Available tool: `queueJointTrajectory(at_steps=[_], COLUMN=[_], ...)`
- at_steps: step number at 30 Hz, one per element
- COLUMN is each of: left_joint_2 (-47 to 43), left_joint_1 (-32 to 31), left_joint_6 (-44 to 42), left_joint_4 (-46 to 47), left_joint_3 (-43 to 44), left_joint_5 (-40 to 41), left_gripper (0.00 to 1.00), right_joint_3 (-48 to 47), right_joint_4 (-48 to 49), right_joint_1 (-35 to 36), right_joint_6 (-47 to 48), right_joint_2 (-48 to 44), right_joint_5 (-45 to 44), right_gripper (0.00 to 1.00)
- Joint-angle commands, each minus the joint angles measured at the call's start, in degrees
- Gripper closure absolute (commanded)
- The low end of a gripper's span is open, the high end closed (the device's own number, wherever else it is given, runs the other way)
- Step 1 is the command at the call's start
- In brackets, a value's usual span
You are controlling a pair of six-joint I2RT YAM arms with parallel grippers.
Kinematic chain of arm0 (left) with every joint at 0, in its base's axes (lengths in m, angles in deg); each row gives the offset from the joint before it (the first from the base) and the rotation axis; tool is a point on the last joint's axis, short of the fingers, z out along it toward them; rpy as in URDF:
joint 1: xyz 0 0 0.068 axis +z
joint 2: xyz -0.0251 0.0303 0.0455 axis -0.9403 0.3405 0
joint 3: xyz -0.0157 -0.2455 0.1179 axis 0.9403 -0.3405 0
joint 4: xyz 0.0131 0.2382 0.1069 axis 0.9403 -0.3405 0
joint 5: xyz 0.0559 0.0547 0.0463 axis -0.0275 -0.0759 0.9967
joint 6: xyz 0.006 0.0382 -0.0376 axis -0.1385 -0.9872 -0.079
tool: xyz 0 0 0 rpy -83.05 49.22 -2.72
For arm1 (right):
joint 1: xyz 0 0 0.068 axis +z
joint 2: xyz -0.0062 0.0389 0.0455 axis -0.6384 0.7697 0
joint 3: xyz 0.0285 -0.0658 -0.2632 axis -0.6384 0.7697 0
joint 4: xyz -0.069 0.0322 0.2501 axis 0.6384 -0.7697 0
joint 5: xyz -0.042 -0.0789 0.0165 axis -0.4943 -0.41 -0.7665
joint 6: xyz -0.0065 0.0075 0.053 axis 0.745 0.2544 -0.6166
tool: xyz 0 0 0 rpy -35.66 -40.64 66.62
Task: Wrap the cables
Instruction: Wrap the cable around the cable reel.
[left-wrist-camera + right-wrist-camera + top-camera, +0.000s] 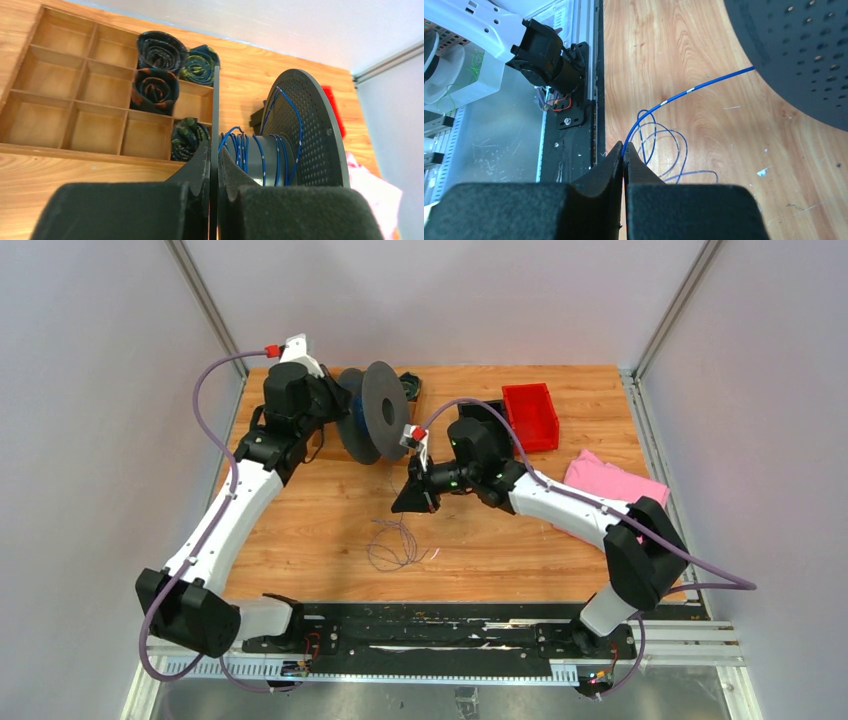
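A big grey spool (375, 412) is held up in the air above the table. My left gripper (215, 150) is shut on the spool's near flange (215, 100), which runs thin and dark between the fingers. A few turns of the blue cable (260, 155) lie round the spool's core. From the spool's far flange (804, 50) the cable (694, 90) runs down to my right gripper (624, 150), which is shut on it at the fingertips. The rest of the cable lies in loose loops (395, 545) on the wood below the right gripper (412, 502).
A red bin (530, 415) sits at the back right and a pink cloth (615, 485) lies at the right edge. In the left wrist view, a wooden compartment tray (75, 100) holds several rolled fabrics. The black base rail (574, 115) borders the table's near edge.
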Motion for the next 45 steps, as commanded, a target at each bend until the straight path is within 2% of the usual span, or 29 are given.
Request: queueJointTrajectory(at_steps=[1, 10, 20, 30, 45], left_joint_2=[-0.5, -0.3, -0.2, -1.6, -3.5], left_joint_1=[-2.9, -9.8, -16.2, -19.0, -20.2], left_joint_6=[-6.4, -16.6, -27.7, -38.1, -48.6], left_joint_4=[4.1, 6.9, 10.3, 13.5, 12.2], left_joint_3=[2.0, 0.2, -2.4, -6.3, -7.6], left_joint_5=[8.5, 14.9, 18.3, 15.0, 7.4], left_gripper=[1.00, 1.00, 1.00, 1.00, 1.00], right_joint_3=[-4.8, -16.3, -26.6, -28.2, -28.8], right_joint_4=[-6.0, -16.6, -25.9, -26.0, -28.4], right_joint_1=[1.6, 2.3, 0.5, -5.5, -14.2], right_joint_6=[-0.3, -0.7, 0.4, -2.8, -1.5], right_joint_2=[0.4, 2.2, 1.7, -0.2, -2.5], right_joint_5=[1.2, 2.0, -2.0, -1.2, 0.0], right_gripper=[0.99, 0.99, 0.99, 0.99, 0.99])
